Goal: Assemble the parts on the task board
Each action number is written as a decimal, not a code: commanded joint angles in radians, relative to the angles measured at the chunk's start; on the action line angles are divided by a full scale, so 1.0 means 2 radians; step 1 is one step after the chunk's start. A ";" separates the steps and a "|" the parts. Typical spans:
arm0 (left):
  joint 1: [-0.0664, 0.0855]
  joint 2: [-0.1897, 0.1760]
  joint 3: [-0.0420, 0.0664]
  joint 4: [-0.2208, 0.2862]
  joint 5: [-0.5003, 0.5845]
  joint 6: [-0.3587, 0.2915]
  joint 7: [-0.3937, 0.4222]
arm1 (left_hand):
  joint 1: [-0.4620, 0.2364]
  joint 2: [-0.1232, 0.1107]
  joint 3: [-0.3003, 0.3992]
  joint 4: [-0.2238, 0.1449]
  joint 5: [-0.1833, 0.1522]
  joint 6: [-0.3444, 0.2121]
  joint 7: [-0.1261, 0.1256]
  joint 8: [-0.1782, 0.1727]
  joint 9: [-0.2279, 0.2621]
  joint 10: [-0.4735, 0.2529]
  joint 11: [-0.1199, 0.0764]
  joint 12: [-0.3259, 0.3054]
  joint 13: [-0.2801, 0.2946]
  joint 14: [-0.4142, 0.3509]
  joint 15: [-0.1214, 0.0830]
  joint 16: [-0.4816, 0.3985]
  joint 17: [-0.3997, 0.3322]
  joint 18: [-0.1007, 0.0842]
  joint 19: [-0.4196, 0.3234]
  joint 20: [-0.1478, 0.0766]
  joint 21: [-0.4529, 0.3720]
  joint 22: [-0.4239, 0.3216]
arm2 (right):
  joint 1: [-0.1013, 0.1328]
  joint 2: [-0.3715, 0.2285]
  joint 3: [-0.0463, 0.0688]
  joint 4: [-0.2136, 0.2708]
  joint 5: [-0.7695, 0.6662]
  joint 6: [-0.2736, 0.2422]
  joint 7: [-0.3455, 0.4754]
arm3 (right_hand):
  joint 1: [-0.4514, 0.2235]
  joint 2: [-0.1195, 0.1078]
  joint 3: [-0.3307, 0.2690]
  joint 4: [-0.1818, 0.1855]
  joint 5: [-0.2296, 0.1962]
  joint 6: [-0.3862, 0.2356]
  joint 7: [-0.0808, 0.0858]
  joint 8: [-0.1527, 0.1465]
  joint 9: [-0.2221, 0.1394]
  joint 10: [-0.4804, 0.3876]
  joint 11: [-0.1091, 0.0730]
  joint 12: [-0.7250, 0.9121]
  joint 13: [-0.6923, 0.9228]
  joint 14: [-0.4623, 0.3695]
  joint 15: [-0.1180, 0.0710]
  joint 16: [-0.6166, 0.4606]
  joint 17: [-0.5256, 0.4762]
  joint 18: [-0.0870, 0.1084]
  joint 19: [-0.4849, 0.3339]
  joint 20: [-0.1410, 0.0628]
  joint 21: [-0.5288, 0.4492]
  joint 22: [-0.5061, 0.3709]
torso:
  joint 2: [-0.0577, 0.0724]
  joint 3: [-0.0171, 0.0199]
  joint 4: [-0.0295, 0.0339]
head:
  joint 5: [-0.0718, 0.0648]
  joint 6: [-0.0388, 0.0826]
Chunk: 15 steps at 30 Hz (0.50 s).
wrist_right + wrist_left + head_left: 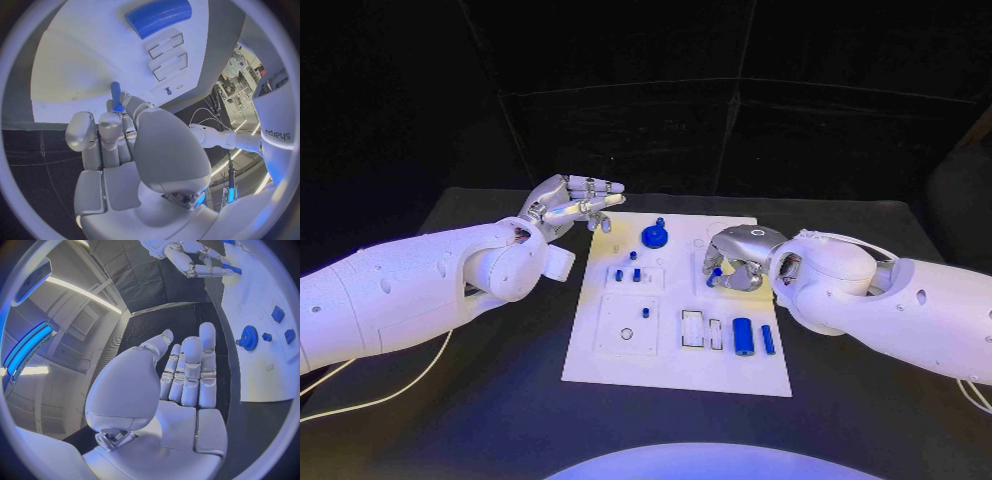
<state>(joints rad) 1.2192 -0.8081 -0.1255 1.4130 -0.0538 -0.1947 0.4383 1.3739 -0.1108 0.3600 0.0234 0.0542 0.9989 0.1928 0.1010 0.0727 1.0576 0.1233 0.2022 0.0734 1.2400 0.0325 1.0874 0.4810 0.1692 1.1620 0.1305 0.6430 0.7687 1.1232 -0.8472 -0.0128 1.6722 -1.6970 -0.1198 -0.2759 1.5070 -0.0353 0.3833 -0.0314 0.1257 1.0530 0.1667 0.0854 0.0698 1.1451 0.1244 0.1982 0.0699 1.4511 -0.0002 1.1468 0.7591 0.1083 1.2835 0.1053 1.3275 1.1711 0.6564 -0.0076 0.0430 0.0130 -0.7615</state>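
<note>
The white task board (pixel 672 355) lies mid-table. My right hand (pixel 741 255) hovers over its right middle and pinches a thin blue peg (pixel 715 275); the right wrist view shows that peg (pixel 116 96) sticking out between thumb and fingers (pixel 110 125). My left hand (pixel 574 205) is raised beside the board's far left corner, fingers partly bent and close together, holding nothing (pixel 187 375). A blue gear (pixel 655 237) stands on the board's far part, also seen from the left wrist (pixel 249 337). A thick blue cylinder (pixel 743 335) and a thin blue rod (pixel 767 339) lie at the near right.
Small blue pieces (pixel 630 273) stand in the board's left middle. Empty rectangular slots (pixel 692 328) sit beside the cylinder, and a round hole (pixel 626 334) is in the near-left panel. Black table (pixel 473 420) surrounds the board, with a white cable (pixel 387 385) at the left.
</note>
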 commanded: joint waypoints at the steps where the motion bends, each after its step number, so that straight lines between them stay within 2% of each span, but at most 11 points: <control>1: 0.001 0.000 0.000 0.000 0.001 0.006 0.001 | 0.001 0.001 -0.003 -0.001 0.001 0.000 0.001 0.003 0.000 -0.002 0.000 0.002 0.000 -0.002 0.001 -0.003 0.000 0.007 -0.002 0.001 -0.003 -0.001 | 0.001 -0.005 0.000 0.009 -0.010 -0.031 0.004 | 0.003 -0.003 0.006 -0.002 -0.001 0.005 -0.001 0.001 0.000 0.026 -0.021 0.002 0.001 0.003 -0.001 0.002 0.002 -0.008 0.004 0.001 0.003 0.004 | -0.001 -0.0003 0.0003 | -0.001 0.001; 8: 0.001 0.000 0.000 0.000 0.001 0.006 0.001 | 0.001 0.001 -0.003 -0.001 0.001 0.000 0.001 0.003 0.000 -0.002 0.000 0.002 0.000 -0.002 0.001 -0.003 0.000 0.007 -0.002 0.001 -0.003 -0.001 | 0.002 -0.018 0.001 0.037 -0.012 -0.040 0.000 | 0.000 -0.006 0.014 -0.006 -0.001 0.007 -0.002 0.001 0.000 0.030 -0.021 0.000 0.001 0.003 -0.001 0.005 0.004 -0.009 0.006 0.000 0.007 0.009 | 0.000 -0.0004 0.0005 | -0.001 0.003; 15: 0.001 0.000 0.000 0.001 0.001 0.006 0.001 | 0.001 0.001 -0.003 -0.001 0.001 0.000 0.001 0.003 0.000 -0.002 0.000 0.002 0.000 -0.002 0.001 -0.003 0.000 0.007 -0.002 0.001 -0.003 -0.001 | 0.012 -0.024 0.002 0.067 -0.013 -0.051 0.000 | -0.001 -0.008 0.020 -0.009 -0.001 0.007 -0.002 0.000 -0.001 0.031 -0.021 -0.001 0.001 0.003 -0.002 0.007 0.006 -0.010 0.008 0.000 0.010 0.013 | 0.000 -0.0009 0.0009 | 0.001 0.003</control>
<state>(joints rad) 1.2192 -0.8077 -0.1256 1.4127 -0.0538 -0.1942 0.4373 1.3739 -0.1108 0.3600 0.0234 0.0542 0.9988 0.1928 0.1010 0.0726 1.0576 0.1233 0.2022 0.0735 1.2400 0.0324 1.0874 0.4810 0.1691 1.1620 0.1305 0.6430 0.7688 1.1424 -0.8936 -0.0099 1.7919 -1.7113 -0.1812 -0.2771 1.5053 -0.0425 0.4171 -0.0504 0.1216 1.0626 0.1625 0.0853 0.0698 1.1510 0.1304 0.1980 0.0701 1.4510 -0.0002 1.1558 0.7706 0.1084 1.2906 0.1055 1.3437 1.1949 0.6558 -0.0085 0.0435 0.0127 -0.7556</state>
